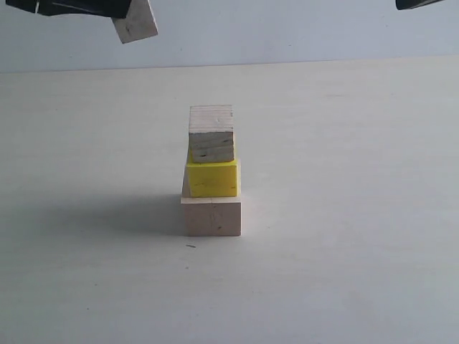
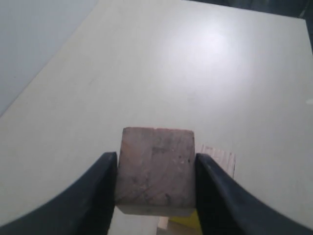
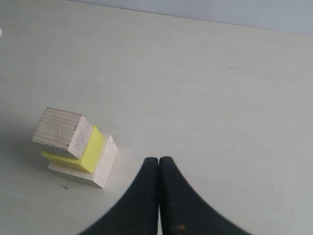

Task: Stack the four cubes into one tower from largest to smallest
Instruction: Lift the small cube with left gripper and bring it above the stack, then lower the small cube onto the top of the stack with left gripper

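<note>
Cubes are sitting three high in the middle of the table (image 1: 344, 215). The pale pinkish cube (image 1: 211, 217) is bearing the yellow cube (image 1: 212, 179), which is carrying the tan layered cube (image 1: 211, 135) — widest at the bottom, so each level is getting a broad face to rest on. In the right wrist view the tan layered cube is looking a touch off square to the yellow one.

The greyish cube (image 1: 135, 21) is hanging high and to the left of the tower (image 3: 73, 147), well apart from it and tilted in the exterior view. The left gripper (image 2: 155, 169) is clamping it across two opposite faces, leaving its underside free for setting down. The right gripper (image 3: 159, 164) is hovering to the side with its fingers pressed together, holding nothing — probably keeping clear of the work.

By my reading only the last placement is waiting. The greyish cube is needing levelling and careful centring over the tan top, since that landing face is the smallest one.
</note>
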Controlling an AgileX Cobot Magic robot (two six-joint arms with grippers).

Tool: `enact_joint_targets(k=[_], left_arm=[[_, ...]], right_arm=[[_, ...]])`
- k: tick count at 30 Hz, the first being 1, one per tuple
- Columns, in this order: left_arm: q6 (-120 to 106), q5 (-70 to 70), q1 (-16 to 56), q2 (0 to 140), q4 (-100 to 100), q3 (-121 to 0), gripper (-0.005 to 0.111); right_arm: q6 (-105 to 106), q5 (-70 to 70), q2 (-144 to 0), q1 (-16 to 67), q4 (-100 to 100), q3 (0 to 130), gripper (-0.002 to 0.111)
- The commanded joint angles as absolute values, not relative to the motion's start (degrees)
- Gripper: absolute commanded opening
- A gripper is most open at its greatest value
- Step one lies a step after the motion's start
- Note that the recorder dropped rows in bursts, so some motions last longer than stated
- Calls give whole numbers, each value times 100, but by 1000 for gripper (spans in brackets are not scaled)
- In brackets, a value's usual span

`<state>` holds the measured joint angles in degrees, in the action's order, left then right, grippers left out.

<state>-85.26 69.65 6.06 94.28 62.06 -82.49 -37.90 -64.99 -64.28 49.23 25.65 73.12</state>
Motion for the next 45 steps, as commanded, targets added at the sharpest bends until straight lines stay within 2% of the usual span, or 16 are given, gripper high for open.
enact_joint_targets(k=[1, 7, 15, 45], left_arm=[[-8777, 6996, 681, 9387, 6534, -8126, 0], [-9123, 6996, 1080, 9387, 6524, -7617, 0], [-9102, 6996, 1914, 9387, 6237, -7559, 0], [-9431, 6201, 2117, 9763, 6073, -7577, 0]], right_arm=[[-3697, -6476, -6401, 4927, 2413, 7291, 0], [-3697, -6487, -6401, 4927, 2402, 7291, 0], [-3697, -6571, -6401, 4927, 2402, 7291, 0], [-3751, -6581, -6401, 4927, 2291, 7291, 0]])
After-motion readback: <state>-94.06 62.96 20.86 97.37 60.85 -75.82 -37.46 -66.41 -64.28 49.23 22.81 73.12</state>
